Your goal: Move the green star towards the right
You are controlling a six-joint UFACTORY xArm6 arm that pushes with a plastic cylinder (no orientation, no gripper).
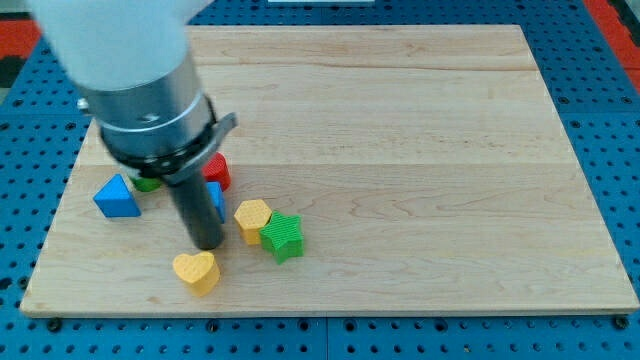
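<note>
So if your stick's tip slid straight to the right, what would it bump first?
Probably the yellow hexagon, which sits just right of my tip; the green star comes right behind it. Depth is unclear, so I might only clip it.

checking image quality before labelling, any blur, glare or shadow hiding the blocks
Camera view: the arm's pale upper body is soft and washed out near the view's top left; the green star and yellow heart are sharp, with only small soft shadows; my tip is clear; the arm hides most of a green block.
</note>
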